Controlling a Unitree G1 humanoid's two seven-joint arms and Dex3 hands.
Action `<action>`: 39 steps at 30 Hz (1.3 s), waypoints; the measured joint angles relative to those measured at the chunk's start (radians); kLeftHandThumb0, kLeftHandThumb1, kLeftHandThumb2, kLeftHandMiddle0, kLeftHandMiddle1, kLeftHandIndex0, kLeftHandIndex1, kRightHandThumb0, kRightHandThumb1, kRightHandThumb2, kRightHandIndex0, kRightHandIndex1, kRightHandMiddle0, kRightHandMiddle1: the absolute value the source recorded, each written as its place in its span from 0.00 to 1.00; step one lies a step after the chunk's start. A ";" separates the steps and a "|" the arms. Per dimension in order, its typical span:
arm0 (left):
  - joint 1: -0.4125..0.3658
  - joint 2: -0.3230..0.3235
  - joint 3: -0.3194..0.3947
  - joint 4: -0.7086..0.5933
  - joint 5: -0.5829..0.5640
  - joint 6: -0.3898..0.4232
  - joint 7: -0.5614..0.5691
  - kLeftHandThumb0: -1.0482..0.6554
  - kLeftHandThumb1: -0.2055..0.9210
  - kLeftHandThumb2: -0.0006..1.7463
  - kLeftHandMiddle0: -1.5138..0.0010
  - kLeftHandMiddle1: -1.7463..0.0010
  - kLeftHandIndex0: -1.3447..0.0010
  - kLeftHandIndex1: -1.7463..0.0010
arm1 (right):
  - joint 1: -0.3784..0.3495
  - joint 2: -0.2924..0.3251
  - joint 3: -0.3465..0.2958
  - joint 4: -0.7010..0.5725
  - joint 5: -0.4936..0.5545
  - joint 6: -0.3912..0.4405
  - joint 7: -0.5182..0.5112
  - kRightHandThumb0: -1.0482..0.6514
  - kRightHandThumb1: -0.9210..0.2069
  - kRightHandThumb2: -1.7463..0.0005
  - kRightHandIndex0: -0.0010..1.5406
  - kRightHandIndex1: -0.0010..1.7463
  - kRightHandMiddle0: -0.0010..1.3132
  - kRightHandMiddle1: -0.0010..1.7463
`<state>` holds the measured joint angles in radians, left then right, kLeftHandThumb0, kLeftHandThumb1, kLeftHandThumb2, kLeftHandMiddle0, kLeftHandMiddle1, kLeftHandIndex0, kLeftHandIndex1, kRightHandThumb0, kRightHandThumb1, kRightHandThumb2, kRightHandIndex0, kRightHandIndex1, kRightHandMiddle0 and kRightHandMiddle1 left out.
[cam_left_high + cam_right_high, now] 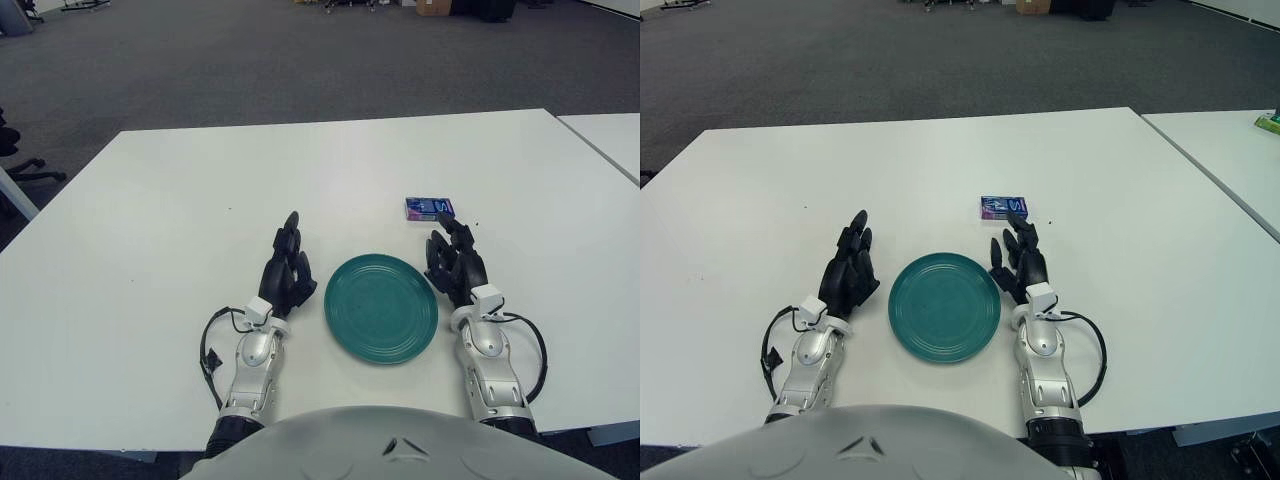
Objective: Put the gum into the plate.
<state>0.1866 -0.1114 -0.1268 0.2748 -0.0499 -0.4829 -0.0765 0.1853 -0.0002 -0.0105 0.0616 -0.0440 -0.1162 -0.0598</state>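
Gum (429, 208), label unreadable, lies on the white worktop (150, 250) beyond the right hand (455, 265); both hands, left hand (288, 272) too, are relaxed and empty beside the plate (381, 307); grey carpet behind.

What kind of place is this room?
Probably an office or lab: grey carpet on the floor, plain white tables set side by side, and an office chair at the left edge.

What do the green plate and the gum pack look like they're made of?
The plate: probably plastic or glazed ceramic, teal with a soft sheen and concentric rings. The gum pack: likely printed cardboard or foil wrap, a flat box with blue-purple graphics. Neither is certain by look alone.
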 measured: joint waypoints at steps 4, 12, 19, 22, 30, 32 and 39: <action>-0.002 0.000 0.000 0.000 0.001 0.005 0.000 0.08 1.00 0.53 0.93 1.00 1.00 0.83 | -0.068 -0.040 -0.019 -0.012 -0.020 0.082 0.005 0.22 0.00 0.60 0.18 0.01 0.00 0.31; -0.014 0.001 -0.005 0.008 0.026 -0.003 0.021 0.09 1.00 0.54 0.92 1.00 1.00 0.81 | -0.293 -0.247 -0.032 0.037 -0.258 0.105 -0.090 0.20 0.00 0.62 0.22 0.02 0.00 0.35; -0.021 0.002 -0.010 0.008 0.043 -0.003 0.031 0.09 1.00 0.55 0.92 1.00 1.00 0.79 | -0.479 -0.393 0.061 0.192 -0.503 0.015 -0.218 0.19 0.00 0.66 0.20 0.01 0.00 0.32; -0.023 0.003 -0.012 0.005 0.047 -0.004 0.034 0.09 1.00 0.55 0.92 1.00 1.00 0.79 | -0.563 -0.418 0.118 0.311 -0.576 0.007 -0.246 0.18 0.00 0.69 0.19 0.00 0.00 0.32; -0.019 0.002 -0.021 -0.004 0.046 -0.007 0.035 0.09 1.00 0.54 0.92 1.00 1.00 0.79 | -0.747 -0.417 0.259 0.640 -0.693 0.028 -0.259 0.18 0.00 0.73 0.18 0.00 0.00 0.33; -0.017 0.002 -0.025 -0.005 0.046 -0.007 0.038 0.09 1.00 0.54 0.92 1.00 1.00 0.79 | -0.793 -0.415 0.301 0.731 -0.723 0.035 -0.263 0.18 0.00 0.73 0.18 0.00 0.00 0.33; -0.006 0.000 -0.032 -0.013 0.048 -0.006 0.056 0.07 1.00 0.53 0.94 1.00 1.00 0.81 | -0.886 -0.376 0.400 0.949 -0.761 0.030 -0.315 0.20 0.00 0.77 0.20 0.01 0.00 0.33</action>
<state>0.1808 -0.1113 -0.1588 0.2616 -0.0015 -0.4893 -0.0202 -0.7003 -0.3760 0.3899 1.0102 -0.8046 -0.0866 -0.3746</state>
